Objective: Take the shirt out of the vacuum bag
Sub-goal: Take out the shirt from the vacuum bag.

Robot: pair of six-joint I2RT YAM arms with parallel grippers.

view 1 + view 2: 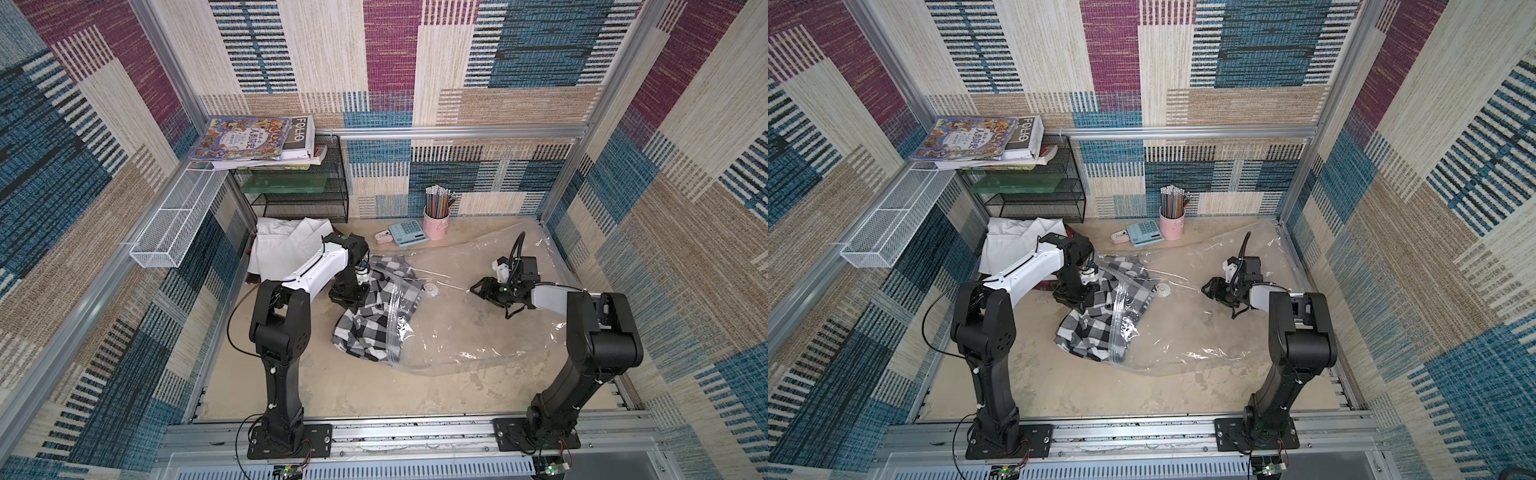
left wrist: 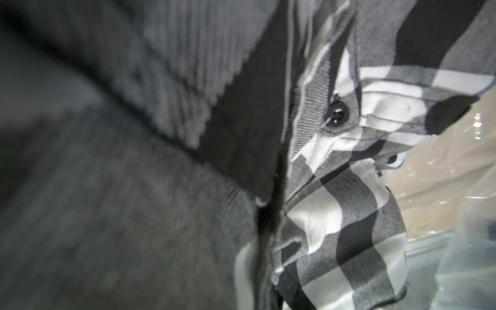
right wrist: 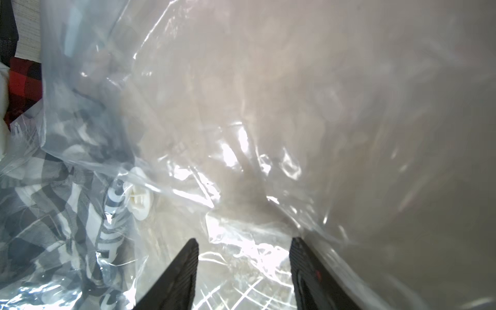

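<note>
A checked shirt [image 1: 365, 328], partly inside the vacuum bag [image 1: 478, 328], is pinched by the left gripper [image 1: 350, 306]; the right gripper [image 3: 244, 241] is spread apart.

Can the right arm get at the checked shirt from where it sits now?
Probably not directly. The shirt end nearest the right arm lies inside the vacuum bag, under plastic. The bare part sticks out the far side, where the left arm seems to hold it in shut jaws.
</note>
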